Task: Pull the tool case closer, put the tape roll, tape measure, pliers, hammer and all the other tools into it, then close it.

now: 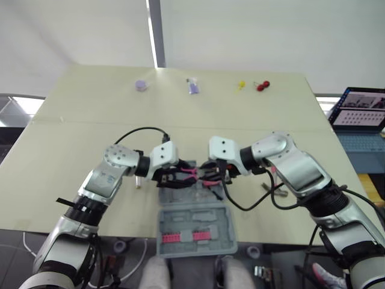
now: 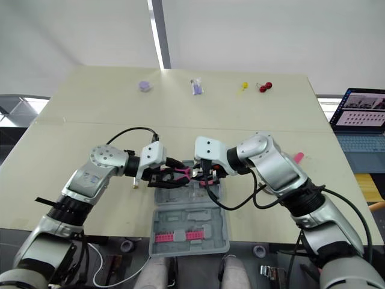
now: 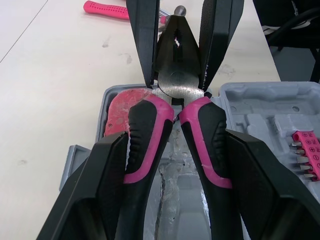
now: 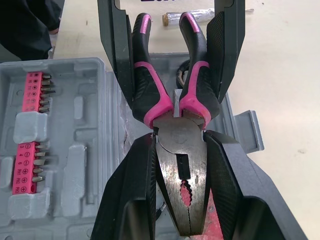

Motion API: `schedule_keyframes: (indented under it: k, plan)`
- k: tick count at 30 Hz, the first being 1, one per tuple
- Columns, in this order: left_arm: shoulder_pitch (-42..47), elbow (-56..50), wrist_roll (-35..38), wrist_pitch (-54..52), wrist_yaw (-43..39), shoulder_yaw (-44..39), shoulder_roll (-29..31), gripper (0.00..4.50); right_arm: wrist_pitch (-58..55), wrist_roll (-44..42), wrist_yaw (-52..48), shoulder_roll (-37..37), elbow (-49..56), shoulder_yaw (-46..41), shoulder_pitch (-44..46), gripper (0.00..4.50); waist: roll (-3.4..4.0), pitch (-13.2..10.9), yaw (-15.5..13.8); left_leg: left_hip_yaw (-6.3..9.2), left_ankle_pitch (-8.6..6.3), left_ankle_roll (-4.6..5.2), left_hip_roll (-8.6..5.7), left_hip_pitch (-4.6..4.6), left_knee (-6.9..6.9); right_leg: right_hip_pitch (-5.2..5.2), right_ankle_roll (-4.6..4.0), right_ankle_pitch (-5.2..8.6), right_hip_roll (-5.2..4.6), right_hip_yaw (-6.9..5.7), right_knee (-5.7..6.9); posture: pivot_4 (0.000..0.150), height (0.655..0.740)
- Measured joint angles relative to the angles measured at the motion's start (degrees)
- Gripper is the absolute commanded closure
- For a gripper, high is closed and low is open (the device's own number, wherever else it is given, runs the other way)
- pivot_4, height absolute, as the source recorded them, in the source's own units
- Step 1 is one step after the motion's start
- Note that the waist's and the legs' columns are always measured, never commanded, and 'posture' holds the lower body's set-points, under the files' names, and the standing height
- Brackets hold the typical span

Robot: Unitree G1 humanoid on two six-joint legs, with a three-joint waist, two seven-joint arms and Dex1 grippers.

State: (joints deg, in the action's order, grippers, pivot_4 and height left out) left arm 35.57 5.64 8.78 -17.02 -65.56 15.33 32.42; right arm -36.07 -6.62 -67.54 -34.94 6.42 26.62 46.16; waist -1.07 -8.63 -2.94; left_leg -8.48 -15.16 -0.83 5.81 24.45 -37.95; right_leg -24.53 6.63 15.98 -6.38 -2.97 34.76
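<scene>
The pink-and-black pliers hang just above the open grey tool case at the table's near edge. My left gripper is shut on the pliers' handles. From the other side my right gripper is shut on the metal head. A red tape measure lies in the case's tray under the pliers. The case's lid half holds pink bit strips. The pink-handled hammer lies on the table to the right, partly behind my right arm.
A small clear-handled tool lies on the table left of the case. Small purple, yellow and red items sit along the far edge. A laptop stands beyond the table's right side. The case's lid overhangs the front edge.
</scene>
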Motion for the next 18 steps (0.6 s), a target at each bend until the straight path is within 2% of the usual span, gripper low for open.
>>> schedule_keyframes:
  k: [3, 4, 5, 6, 7, 18]
  plan:
    - [0.00, 0.00, 0.00, 0.00, -0.02, -0.09, -0.03, 2.02, 0.29, 0.00, 0.00, -0.03, -0.08, -0.01, 0.00, 3.56, 0.00, 0.00, 0.00, 0.00, -0.01, 0.02, 0.00, 0.01, -0.02, 0.00, 0.00, 0.00, 0.00, 0.00, 0.02, 0.150, 0.7400]
    - [0.00, 0.00, 0.03, -0.12, -0.01, -0.21, -0.10, 0.98, 0.62, 0.01, 0.02, -0.05, -0.14, -0.01, 0.00, 3.56, 0.00, 0.00, -0.01, 0.00, -0.01, 0.02, 0.00, 0.02, -0.03, 0.00, 0.00, 0.00, 0.00, 0.00, 0.01, 0.150, 0.7400]
    - [0.00, -0.07, 0.52, -0.36, -0.17, -0.58, -0.40, 0.65, 0.94, 0.21, 0.20, -0.05, -0.18, -0.01, -0.01, 3.56, 0.00, 0.00, -0.03, 0.00, -0.01, 0.02, 0.00, 0.02, -0.03, 0.00, 0.00, 0.00, 0.00, 0.00, 0.01, 0.150, 0.7400]
    - [0.01, -0.31, 1.01, -0.43, -0.26, -0.84, -0.82, 0.13, 1.08, 0.70, 0.39, -0.06, -0.41, -0.01, -0.01, 3.56, 0.00, 0.00, -0.09, 0.00, -0.01, 0.02, 0.00, 0.03, -0.04, 0.00, 0.00, 0.00, 0.00, 0.00, 0.01, 0.150, 0.7400]
    - [0.01, -0.52, 1.36, -0.45, -0.35, -0.85, -1.03, 0.00, 1.14, 0.99, 0.54, -0.10, -0.73, -0.01, -0.01, 3.56, 0.00, 0.00, -0.10, 0.00, -0.01, 0.02, 0.00, 0.03, -0.06, 0.00, 0.00, 0.00, 0.00, 0.00, 0.01, 0.150, 0.7400]
    - [-0.86, -2.27, 4.44, -0.79, -0.45, -3.52, -0.58, 0.00, 2.36, 1.15, 0.81, -0.22, -1.56, -0.15, -0.62, 3.56, 0.00, 0.00, -0.01, 0.01, -0.01, 0.02, 0.01, 0.03, -0.08, -0.01, 0.01, 0.00, 0.00, 0.00, 0.05, 0.150, 0.7400]
